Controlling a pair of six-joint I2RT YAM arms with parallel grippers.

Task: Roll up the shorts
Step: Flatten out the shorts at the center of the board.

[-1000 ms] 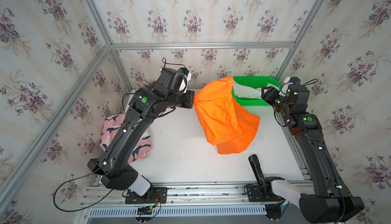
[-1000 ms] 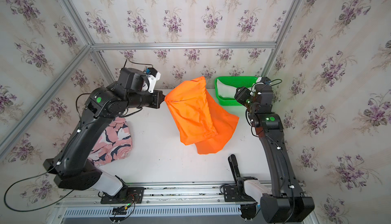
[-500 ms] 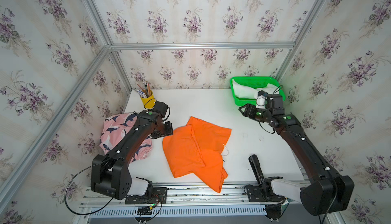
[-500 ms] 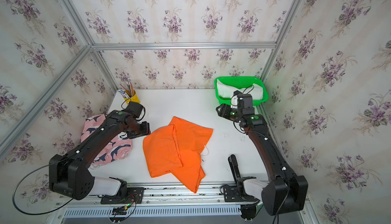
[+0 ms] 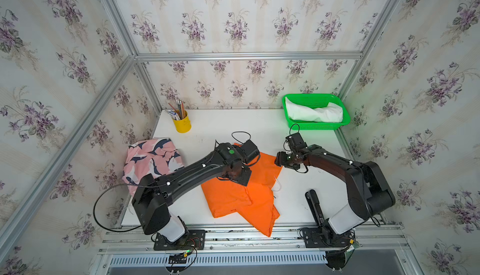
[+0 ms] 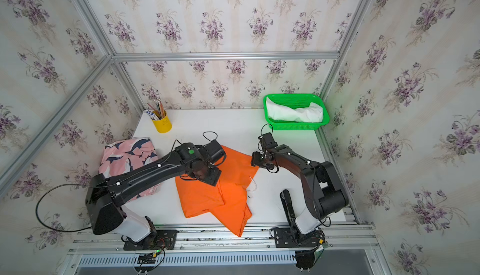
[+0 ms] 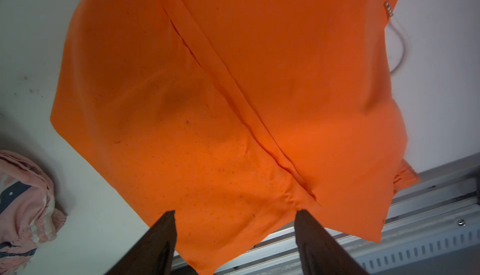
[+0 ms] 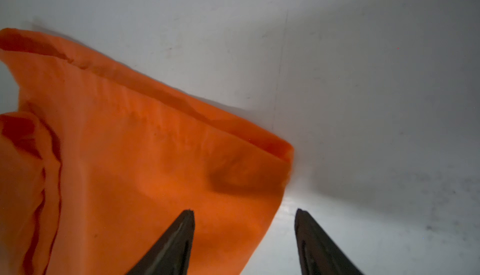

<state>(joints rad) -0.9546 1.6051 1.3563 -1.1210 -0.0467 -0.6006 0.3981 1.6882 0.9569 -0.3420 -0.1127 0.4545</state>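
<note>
The orange shorts (image 5: 242, 195) lie spread flat on the white table (image 5: 228, 125), one leg hanging over the front edge. My left gripper (image 7: 235, 212) hovers over their middle with its fingers wide open and nothing between them. My right gripper (image 5: 279, 160) is open too, just above the shorts' far right corner (image 8: 280, 151), one fingertip over cloth and one over bare table. The pink shark-print shorts (image 5: 153, 159) lie bunched at the table's left edge. The white shorts (image 5: 314, 112) rest in the green basket (image 5: 311, 95) at the back right.
A yellow cup of pencils (image 5: 183, 124) stands at the back left. A black stand (image 5: 314, 203) sits on the table by the right arm's base. A white drawstring (image 5: 276, 185) trails from the orange shorts. The metal rail (image 5: 259, 232) borders the front edge.
The orange shorts, held up at the back a second ago, now lie flat near the front. My left gripper has opened and let go. Both arms have swung forward and down.
</note>
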